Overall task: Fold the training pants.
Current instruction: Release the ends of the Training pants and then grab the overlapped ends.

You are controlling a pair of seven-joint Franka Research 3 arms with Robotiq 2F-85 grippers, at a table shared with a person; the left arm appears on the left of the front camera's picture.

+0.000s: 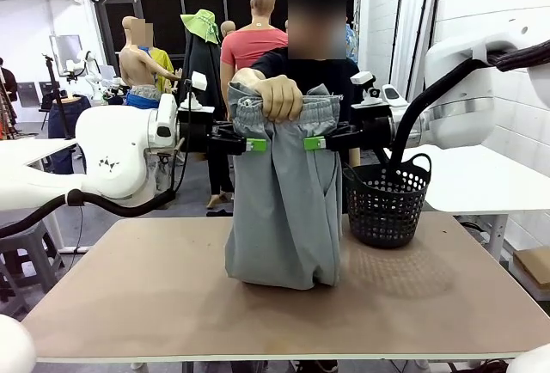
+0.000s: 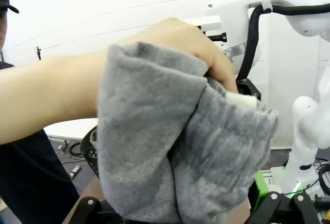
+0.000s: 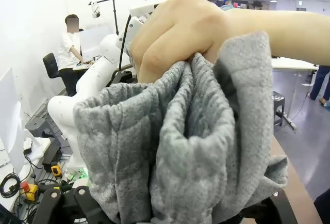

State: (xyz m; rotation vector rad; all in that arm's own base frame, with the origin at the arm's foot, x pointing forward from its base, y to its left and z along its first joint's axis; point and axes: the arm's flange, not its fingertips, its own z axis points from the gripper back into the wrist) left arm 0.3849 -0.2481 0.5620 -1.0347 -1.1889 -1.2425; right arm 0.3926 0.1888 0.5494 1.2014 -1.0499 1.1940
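Pants (image 1: 284, 210): hanging upright over the middle of the table (image 1: 155, 296). The waistband is up and the lower end is slumped on the tabletop. A person's hand (image 1: 279, 96) grips the gathered waistband at top centre, fist closed, knuckles toward the robot.

Left gripper (image 1: 249, 143): at the pants' left edge, just under the waistband, green pad against the cloth. Right gripper (image 1: 320, 143): at the same height on the other side, pad over the right part of the cloth. The two grippers point inward at each other with the pants between them, and the hand sits just above both.

Wrist views: bunched grey cloth lies between each gripper's own fingers, with the fist on top.

Gripper state: both have jaws spread wide, released. No pinch on the cloth can be seen.

Arm pose: left arm comes in level from the left side, wrist horizontal. Right arm comes in from the right, wrist horizontal, black cable arching behind it.

Basket (image 1: 387, 201): on the table just to the right of the pants, below the right arm.
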